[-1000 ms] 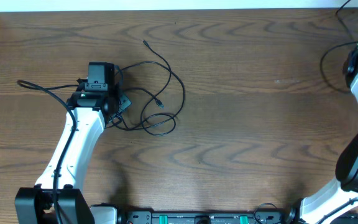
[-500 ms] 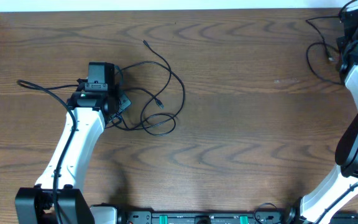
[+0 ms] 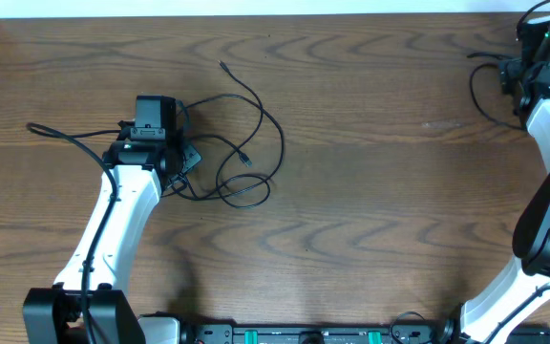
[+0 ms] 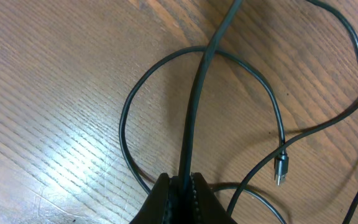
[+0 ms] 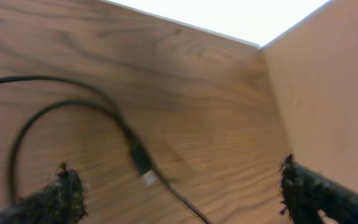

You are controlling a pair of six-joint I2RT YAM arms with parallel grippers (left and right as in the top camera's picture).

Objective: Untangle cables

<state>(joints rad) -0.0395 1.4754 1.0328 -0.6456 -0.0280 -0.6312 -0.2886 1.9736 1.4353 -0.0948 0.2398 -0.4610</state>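
A tangle of thin black cables (image 3: 256, 143) loops left of the table's middle, with one plug end (image 3: 223, 65) lying far out. My left gripper (image 3: 187, 161) sits at the tangle's left edge, shut on one black cable (image 4: 194, 112). That cable runs straight out from the closed fingers (image 4: 160, 196) across a loop. A small plug (image 4: 281, 169) lies to the right. At the far right corner my right gripper (image 3: 516, 75) stands open over a separate black cable (image 3: 475, 84). Its plug (image 5: 143, 168) lies on the wood between the spread fingertips (image 5: 64, 186), just let go.
A black cord (image 3: 65, 134) trails left from the left arm's wrist. A raised wooden wall (image 5: 328, 93) borders the table just right of the right gripper. The table's back edge (image 3: 275, 13) runs along the top.
The right arm came down at the far right corner, lowering its black cable. Its gripper then opened and let the cable go. The left arm and the tangle have not moved.
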